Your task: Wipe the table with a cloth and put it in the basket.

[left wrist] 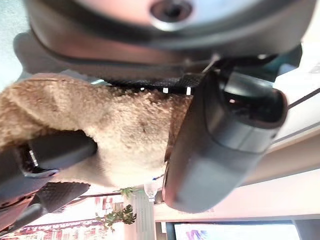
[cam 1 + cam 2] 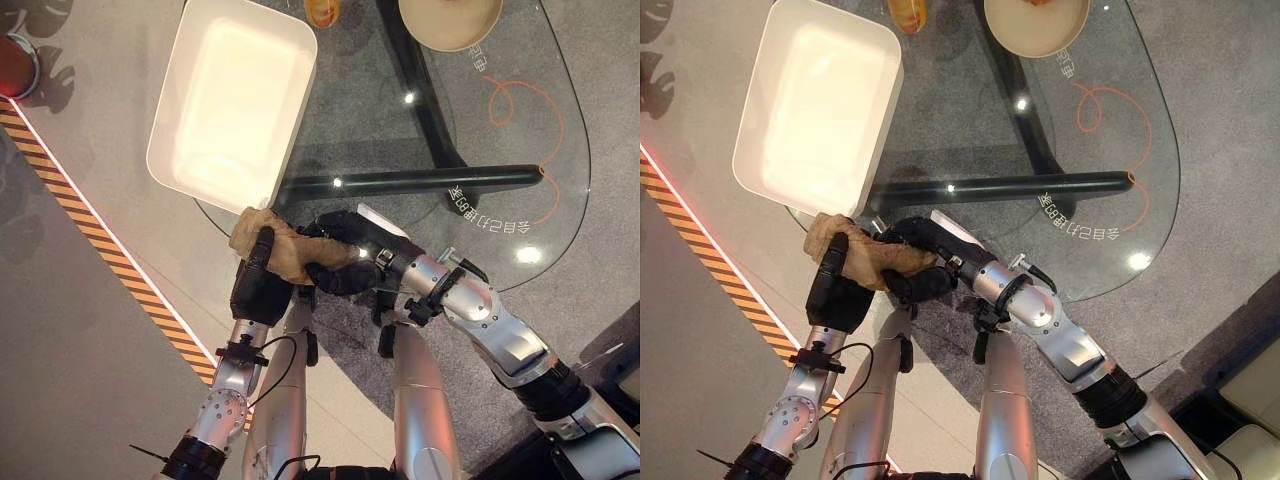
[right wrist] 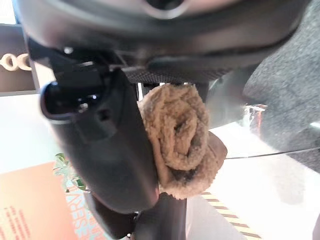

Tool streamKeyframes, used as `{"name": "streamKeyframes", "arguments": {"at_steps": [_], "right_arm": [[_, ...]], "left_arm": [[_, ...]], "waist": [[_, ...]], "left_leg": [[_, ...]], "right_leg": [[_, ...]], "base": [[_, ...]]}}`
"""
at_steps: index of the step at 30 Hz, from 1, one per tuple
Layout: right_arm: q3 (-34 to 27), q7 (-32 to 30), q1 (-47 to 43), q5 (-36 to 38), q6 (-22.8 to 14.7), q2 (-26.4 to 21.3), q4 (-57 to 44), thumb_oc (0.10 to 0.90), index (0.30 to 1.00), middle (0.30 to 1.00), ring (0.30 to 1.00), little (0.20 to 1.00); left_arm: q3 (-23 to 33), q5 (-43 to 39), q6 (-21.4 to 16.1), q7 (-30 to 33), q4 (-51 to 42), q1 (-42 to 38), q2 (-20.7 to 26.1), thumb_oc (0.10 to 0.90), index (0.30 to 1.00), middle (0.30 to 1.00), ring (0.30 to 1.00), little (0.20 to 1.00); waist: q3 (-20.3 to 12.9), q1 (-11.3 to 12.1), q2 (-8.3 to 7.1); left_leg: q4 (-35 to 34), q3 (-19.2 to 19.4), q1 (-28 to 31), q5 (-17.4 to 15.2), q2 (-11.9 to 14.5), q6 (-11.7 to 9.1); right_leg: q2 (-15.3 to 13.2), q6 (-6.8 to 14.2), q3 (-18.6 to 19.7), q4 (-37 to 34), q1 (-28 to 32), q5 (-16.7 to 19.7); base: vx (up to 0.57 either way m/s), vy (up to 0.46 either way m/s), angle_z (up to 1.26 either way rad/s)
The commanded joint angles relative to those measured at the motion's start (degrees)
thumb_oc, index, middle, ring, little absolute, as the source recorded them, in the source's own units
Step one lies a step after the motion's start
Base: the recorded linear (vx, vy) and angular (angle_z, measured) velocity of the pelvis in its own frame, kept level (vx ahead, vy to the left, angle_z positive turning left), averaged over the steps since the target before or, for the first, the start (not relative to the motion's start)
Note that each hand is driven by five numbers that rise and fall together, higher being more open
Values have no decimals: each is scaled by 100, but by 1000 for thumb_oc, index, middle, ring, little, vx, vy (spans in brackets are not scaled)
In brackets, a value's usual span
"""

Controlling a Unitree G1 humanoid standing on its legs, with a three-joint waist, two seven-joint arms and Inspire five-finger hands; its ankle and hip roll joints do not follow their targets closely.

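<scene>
A tan fluffy cloth [image 2: 285, 255] is bunched up at the near edge of the glass table [image 2: 500, 200], held between both hands. My left hand [image 2: 258, 290] comes up from below and curls over the cloth's left end; in the left wrist view the cloth [image 1: 115, 135] sits pinched between thumb and fingers [image 1: 45, 155]. My right hand [image 2: 345, 275] wraps the right end, and the right wrist view shows the cloth [image 3: 180, 135] rolled up beside the thumb. A white rectangular basket [image 2: 165, 150] stands on the table just beyond the cloth, its inside bare.
A beige bowl [image 2: 450, 30] and an orange object [image 2: 322, 12] sit at the table's far side. A dark table leg [image 2: 420, 180] shows through the glass. Orange-and-black striped tape [image 2: 90, 220] runs across the floor on the left, with a red round object [image 2: 15, 65] beyond it.
</scene>
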Motion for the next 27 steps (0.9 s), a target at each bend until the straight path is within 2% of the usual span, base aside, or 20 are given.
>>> {"name": "streamKeyframes", "arguments": {"at_steps": [1,10,13,14,27], "right_arm": [[278,354,345,-150,26,-144,-173,100,300,300,300,200],[238,316,380,-183,-14,-107,-165,100,300,300,300,200],[204,137,381,-125,-33,-102,-176,100,300,300,300,200],[180,55,402,-181,-82,-69,-159,800,900,900,900,900],[-126,-408,542,-316,-271,-11,-460,800,900,900,900,900]], "left_arm": [[547,-177,-137,-859,-1715,-420,-59,100,300,300,300,200],[559,-135,-113,-895,-1690,-415,-89,100,300,300,300,200],[556,-138,-104,-905,-1689,-417,-95,100,300,300,300,200],[562,-135,-98,-925,-1673,-409,-103,100,300,300,300,200],[594,-41,-140,-776,-1798,-382,-125,100,300,300,300,200]], "waist": [[-147,66,-204],[-147,60,-208],[-147,53,-203],[-147,50,-202],[-147,-4,-222]], "left_leg": [[983,284,-121,-1086,-430,68],[1003,282,-133,-1104,-434,71],[998,295,-128,-1107,-427,74],[1001,296,-131,-1109,-424,74],[974,333,-107,-1122,-408,93]], "right_leg": [[385,86,-169,-989,102,657],[384,92,-158,-980,91,653],[383,95,-160,-977,84,655],[382,95,-160,-974,82,654],[424,109,-130,-948,72,641]], "base": [[6,3,6],[4,1,2],[0,0,0],[0,0,0],[0,0,0]]}}
